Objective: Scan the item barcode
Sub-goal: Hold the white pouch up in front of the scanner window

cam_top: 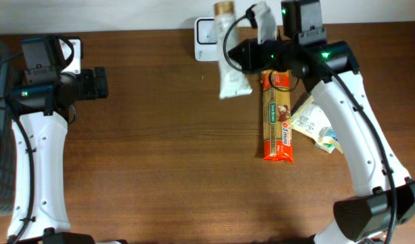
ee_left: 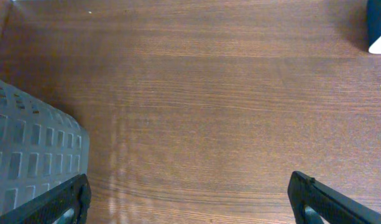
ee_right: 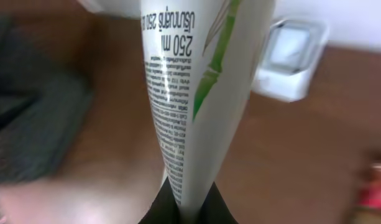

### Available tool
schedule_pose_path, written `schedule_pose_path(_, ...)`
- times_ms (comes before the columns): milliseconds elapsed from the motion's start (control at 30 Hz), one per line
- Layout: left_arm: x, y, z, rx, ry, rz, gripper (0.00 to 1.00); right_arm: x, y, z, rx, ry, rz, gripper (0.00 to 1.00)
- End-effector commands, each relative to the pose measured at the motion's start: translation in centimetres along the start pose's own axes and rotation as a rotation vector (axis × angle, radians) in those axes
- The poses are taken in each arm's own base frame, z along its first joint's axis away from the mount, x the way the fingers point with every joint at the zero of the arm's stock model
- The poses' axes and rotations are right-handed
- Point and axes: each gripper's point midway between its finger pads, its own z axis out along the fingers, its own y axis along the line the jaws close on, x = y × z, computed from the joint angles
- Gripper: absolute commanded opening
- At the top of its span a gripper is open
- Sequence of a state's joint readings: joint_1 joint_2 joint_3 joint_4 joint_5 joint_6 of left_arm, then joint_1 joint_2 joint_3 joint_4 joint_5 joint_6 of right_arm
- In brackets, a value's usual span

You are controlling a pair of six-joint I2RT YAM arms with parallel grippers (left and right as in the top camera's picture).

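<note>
While the grey perforated plastic basket (ee_left: 28, 155) stands at the left edge of the brown wooden table (ee_left: 209, 93), its inside is not visible. The white squeeze tube with a tan cap (cam_top: 231, 64), printed with green bamboo and "250 ml", is held at the far middle, partly overlapping the white square scanner (cam_top: 206, 37). The right gripper (ee_right: 187, 208) pinches the tube. The left gripper (ee_left: 190, 205) hangs with jaws spread wide, holding nothing. 1 orange pasta packet (cam_top: 276, 115) lies to the right.

White tube (ee_right: 196, 93) with green bamboo print, orange packet (cam_top: 277, 125), brown wood-grain table (ee_left: 209, 93).
</note>
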State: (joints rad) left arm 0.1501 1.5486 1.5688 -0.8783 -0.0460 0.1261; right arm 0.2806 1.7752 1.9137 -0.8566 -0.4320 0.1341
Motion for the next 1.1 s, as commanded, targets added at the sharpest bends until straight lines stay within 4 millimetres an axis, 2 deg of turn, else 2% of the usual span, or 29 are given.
schedule_pose_path(0, 0.0, 0.3, 0.1, -0.007, 0.001, -0.012, 0.99, -3.6, -2.7, 1.2, 0.375, -0.094, -0.211, 0.04)
schedule_pose_path(67, 0.0, 0.3, 0.1, -0.007, 0.001, -0.013, 0.99, -4.5, -3.9, 4.0, 0.547, -0.105, -0.372, 0.04)
schedule_pose_path(200, 0.0, 0.3, 0.1, -0.007, 0.001, -0.012, 0.99, -4.8, -6.0, 9.5, 0.87, -0.052, -0.689, 0.04)
schedule_pose_path(300, 0.0, 0.3, 0.1, -0.007, 0.001, -0.012, 0.99, -4.0, -7.7, 12.7, 1.018, 0.031, -0.866, 0.04)
schedule_pose_path(433, 0.0, 0.3, 0.1, -0.007, 0.001, -0.012, 1.0, -2.4, -10.7, 15.9, 1.106, 0.125, -0.97, 0.04)
schedule_pose_path(600, 0.0, 0.3, 0.1, -0.007, 0.001, -0.012, 0.99, -2.6, -12.9, 17.7, 1.132, 0.067, -0.945, 0.04)
schedule_pose_path(833, 0.0, 0.3, 0.1, -0.007, 0.001, -0.012, 0.99, -1.2, -13.2, 20.1, 1.059, 0.108, -1.022, 0.04)
schedule_pose_path(1067, 0.0, 0.3, 0.1, -0.007, 0.001, -0.012, 0.99, -1.1, -13.1, 20.4, 1.042, 0.11, -1.029, 0.04)
